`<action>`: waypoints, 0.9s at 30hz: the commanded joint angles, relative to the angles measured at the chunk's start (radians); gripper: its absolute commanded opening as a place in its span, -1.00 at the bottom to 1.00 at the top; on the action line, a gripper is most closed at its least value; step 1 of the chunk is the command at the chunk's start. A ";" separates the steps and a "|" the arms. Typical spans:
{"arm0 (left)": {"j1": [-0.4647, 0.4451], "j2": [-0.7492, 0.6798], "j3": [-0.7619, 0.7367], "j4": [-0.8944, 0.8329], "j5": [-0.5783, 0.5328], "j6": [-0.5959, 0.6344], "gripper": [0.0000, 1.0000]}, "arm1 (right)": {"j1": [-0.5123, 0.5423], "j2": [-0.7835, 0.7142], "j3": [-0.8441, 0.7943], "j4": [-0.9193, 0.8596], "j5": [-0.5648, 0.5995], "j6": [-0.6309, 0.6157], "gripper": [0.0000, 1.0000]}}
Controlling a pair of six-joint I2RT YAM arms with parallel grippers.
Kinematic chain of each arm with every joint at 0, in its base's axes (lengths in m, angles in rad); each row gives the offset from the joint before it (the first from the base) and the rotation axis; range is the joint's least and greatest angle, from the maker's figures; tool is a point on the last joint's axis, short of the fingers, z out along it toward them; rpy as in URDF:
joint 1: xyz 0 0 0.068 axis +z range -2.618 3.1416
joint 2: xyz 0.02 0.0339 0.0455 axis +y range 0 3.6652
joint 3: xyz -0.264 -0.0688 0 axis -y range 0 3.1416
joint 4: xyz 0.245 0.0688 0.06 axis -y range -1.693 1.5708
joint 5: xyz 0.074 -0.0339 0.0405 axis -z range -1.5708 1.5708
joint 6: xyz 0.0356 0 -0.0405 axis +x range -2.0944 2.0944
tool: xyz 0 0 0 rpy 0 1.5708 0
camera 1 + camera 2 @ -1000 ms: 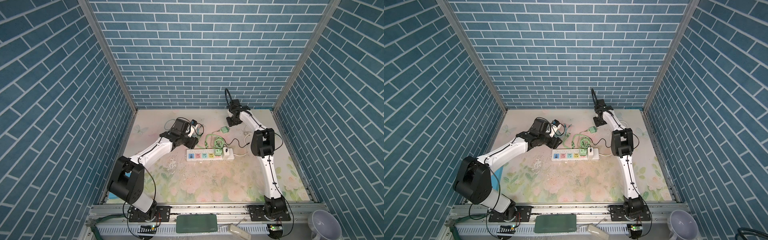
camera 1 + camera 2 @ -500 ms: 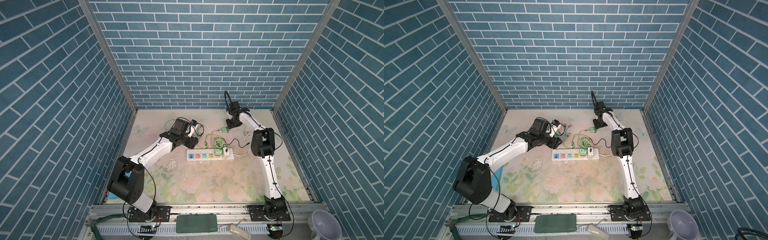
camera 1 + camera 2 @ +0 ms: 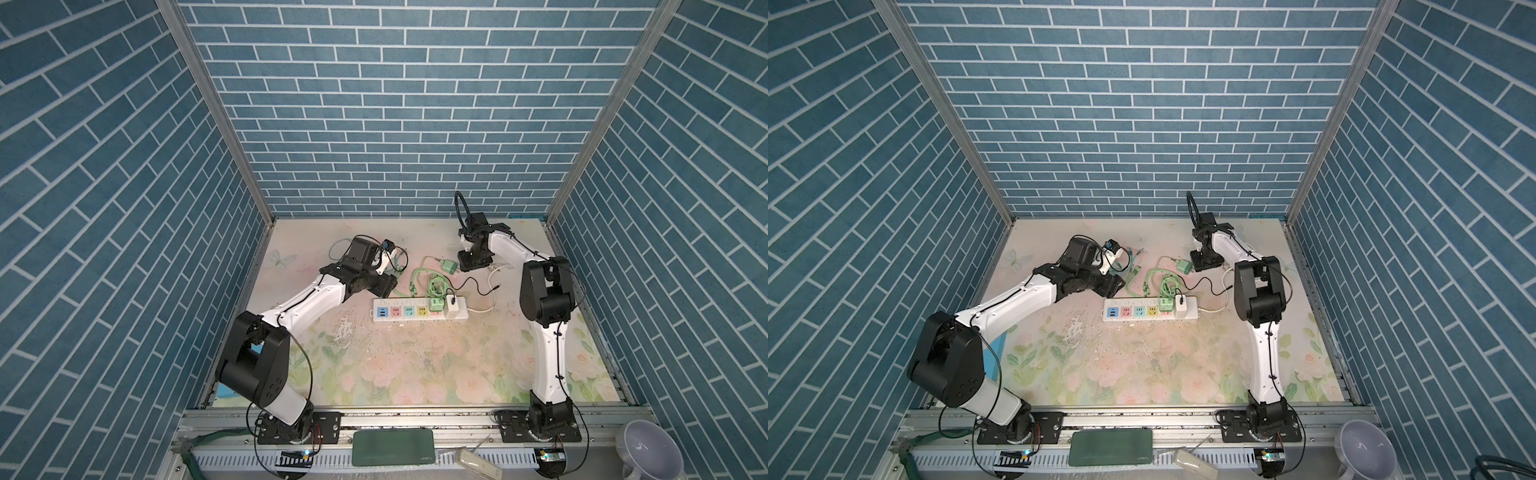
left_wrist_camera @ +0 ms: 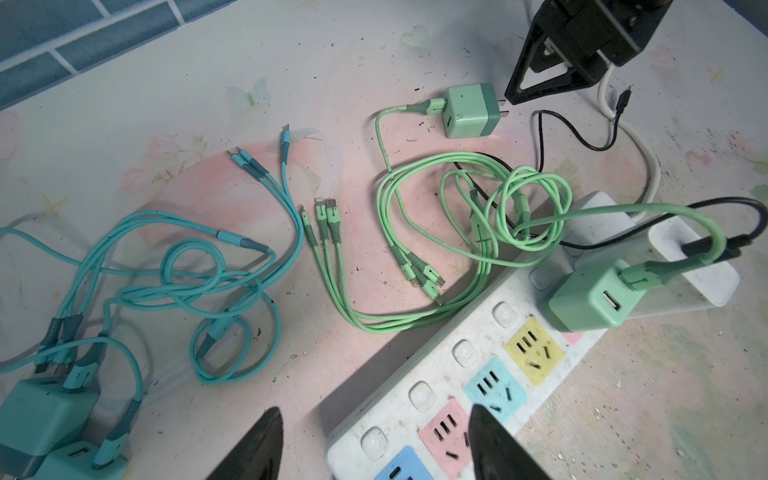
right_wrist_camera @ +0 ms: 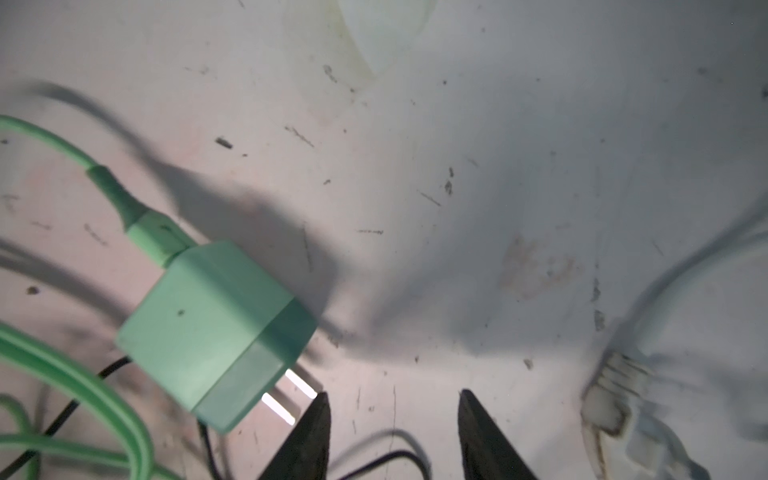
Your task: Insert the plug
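Reaching for the plug: a loose green plug (image 5: 216,328) lies on its side on the flowered desk (image 3: 415,374). Its two metal prongs point at the right gripper (image 5: 392,395), whose jaws stand apart and empty. One tip is just beside the prongs, with nothing around the body yet. From where I stand it looks like a line-up for a pick — the plug would have to be gripped and turned prongs-down before it can go in. Its green cable (image 4: 380,141) trails off in loose coils toward the power strip (image 3: 419,311), which lies near the middle of the desk, apart from the plug.

The left gripper (image 4: 373,409) hangs spread over the strip's far end and holds nothing. It is probably there to steady the strip for the push, since so light a strip could slide.

The strip is the only holder in play. Two places at its cable end are taken — by a second green charger (image 4: 590,299) and, beside it, a white charger (image 4: 685,257) with a black lead. The yellow socket (image 4: 536,351), light-blue socket (image 4: 494,386), pink socket (image 4: 446,432) and blue socket (image 4: 401,465) are free. Yellow, next to the seated green charger, seems the nearest open slot. A bundle of teal cables (image 4: 166,270) lies aside by the left arm. Outside the desk frame stands a pale mug (image 3: 648,451), with nothing showing in it.
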 commanded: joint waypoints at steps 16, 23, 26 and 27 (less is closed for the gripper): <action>-0.005 0.038 0.044 -0.010 0.016 -0.013 0.43 | 0.039 -0.035 0.088 -0.067 -0.208 -0.227 0.12; -0.004 0.045 0.050 -0.017 0.017 -0.024 0.46 | 0.066 0.069 0.163 -0.085 -0.182 -0.261 0.15; -0.004 0.041 0.046 -0.017 0.014 -0.022 0.46 | 0.068 0.096 0.185 -0.093 -0.168 -0.266 0.16; -0.005 0.040 0.044 -0.017 0.013 -0.021 0.46 | 0.069 0.102 0.186 -0.095 -0.165 -0.269 0.17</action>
